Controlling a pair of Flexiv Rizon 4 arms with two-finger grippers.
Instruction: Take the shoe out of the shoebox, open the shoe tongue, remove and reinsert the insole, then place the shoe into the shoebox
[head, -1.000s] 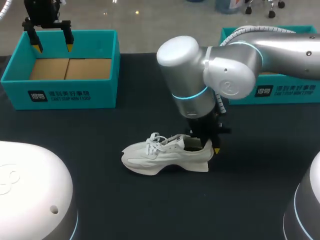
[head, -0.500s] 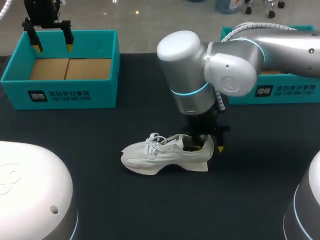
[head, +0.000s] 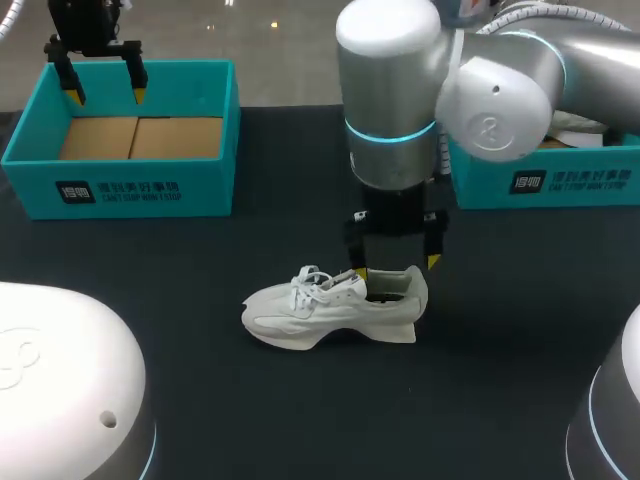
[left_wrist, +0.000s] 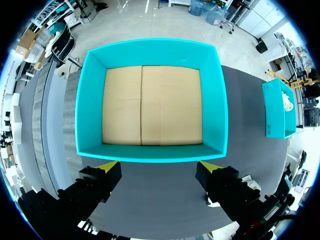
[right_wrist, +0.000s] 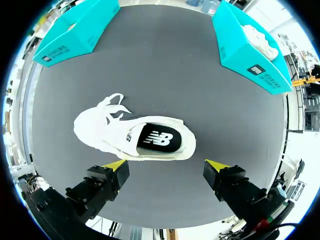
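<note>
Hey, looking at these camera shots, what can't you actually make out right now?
- Right shoebox: in the head view the right arm covers most of it. In the right wrist view something white lies inside, too small to identify.
- Shoe opening: in the head view the right gripper partly blocks it.
- Shoe tongue: neither view shows clearly whether it is pulled open.

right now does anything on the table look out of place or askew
Nothing stands out. The shoe stands upright on its sole, the insole lies flat inside it, and only the laces splay loose. The right pincer hangs open above the heel.
</note>
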